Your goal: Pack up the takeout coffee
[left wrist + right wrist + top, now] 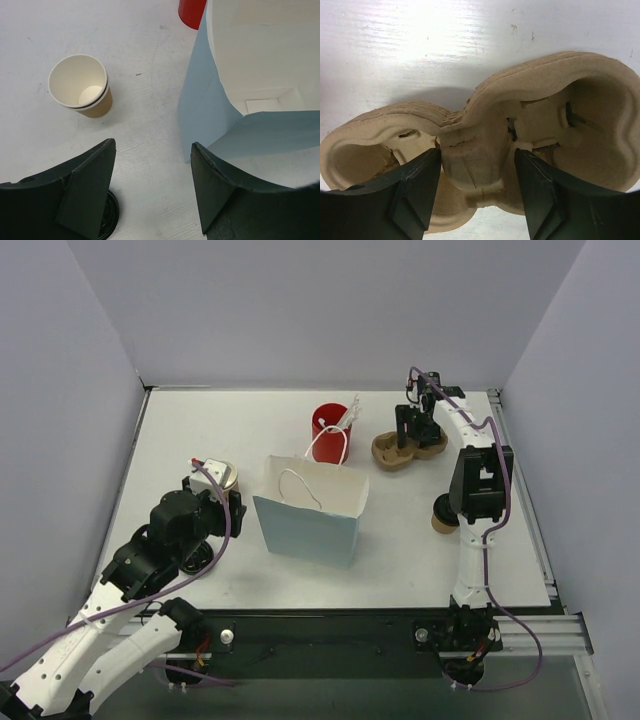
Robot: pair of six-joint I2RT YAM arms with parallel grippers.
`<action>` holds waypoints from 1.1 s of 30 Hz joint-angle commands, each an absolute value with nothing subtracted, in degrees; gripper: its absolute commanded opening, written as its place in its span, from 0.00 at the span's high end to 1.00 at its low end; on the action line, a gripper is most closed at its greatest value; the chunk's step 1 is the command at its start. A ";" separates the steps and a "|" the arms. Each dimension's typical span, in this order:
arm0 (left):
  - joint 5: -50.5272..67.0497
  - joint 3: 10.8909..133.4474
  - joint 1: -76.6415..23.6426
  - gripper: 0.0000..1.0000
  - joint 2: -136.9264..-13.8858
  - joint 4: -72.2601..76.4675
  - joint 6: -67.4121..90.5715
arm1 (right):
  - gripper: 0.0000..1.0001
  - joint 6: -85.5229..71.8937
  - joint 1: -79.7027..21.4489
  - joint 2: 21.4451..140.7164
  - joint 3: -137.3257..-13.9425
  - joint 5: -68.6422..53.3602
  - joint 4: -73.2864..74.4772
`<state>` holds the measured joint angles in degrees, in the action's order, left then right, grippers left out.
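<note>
"Dark fingers of the left pincer (153, 145) are looming largest, spread wide, with only bare white table (145, 100) showing between them."

"So it is holding nothing. Why is it hanging there?"

"It is sitting at 9 o'clock of the pale blue paper bag with white string handles (310, 525). That bag is standing upright with its mouth gaping, I'd judge for loading from above, and the arm may be meant to steady it. A lidless kraft-brown paper cup with a cream inside (80, 86) is standing at the bag's 10 o'clock, and a tall red cup with white stirrers (328, 428) at its 12."

"And the right pincer (477, 150)?"

"It is straddling the narrow waist of a moulded brown pulp two-cup carrier (485, 110), at the bag's 1 o'clock. That ridge is probably the one part slim enough for pinching. The fingers are lying right beside it, but I am not managing to tell whether they are squeezing."

"Where is the takeout coffee?"

"The small kraft-brown paper cup with a black plastic lid (440, 518) is standing on the table at the bag's 4 o'clock, apart from both pincers, not yet in the carrier or the bag. The right arm is covering much of it overhead, and neither wrist view is catching it."

"Anything else unclear?"

"A black round thing (109, 215) is peeking from under the left pincer's finger, cut off by the frame edge. It is looking like a loose lid, but I am not sure."
</note>
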<state>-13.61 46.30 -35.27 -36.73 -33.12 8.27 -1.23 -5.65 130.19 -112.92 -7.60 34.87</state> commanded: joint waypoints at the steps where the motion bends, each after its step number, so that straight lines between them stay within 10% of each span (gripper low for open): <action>1: -12.92 46.41 -34.80 0.29 -36.83 -29.80 8.09 | 0.41 1.14 -5.80 129.99 -112.76 -7.38 34.98; 33: -11.34 46.41 -33.84 0.29 -37.44 -29.71 8.17 | 0.50 4.22 -5.98 127.44 -113.91 -6.59 34.54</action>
<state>-12.25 46.30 -34.28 -37.67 -33.10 8.27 3.14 -5.78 130.19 -112.92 -7.79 33.87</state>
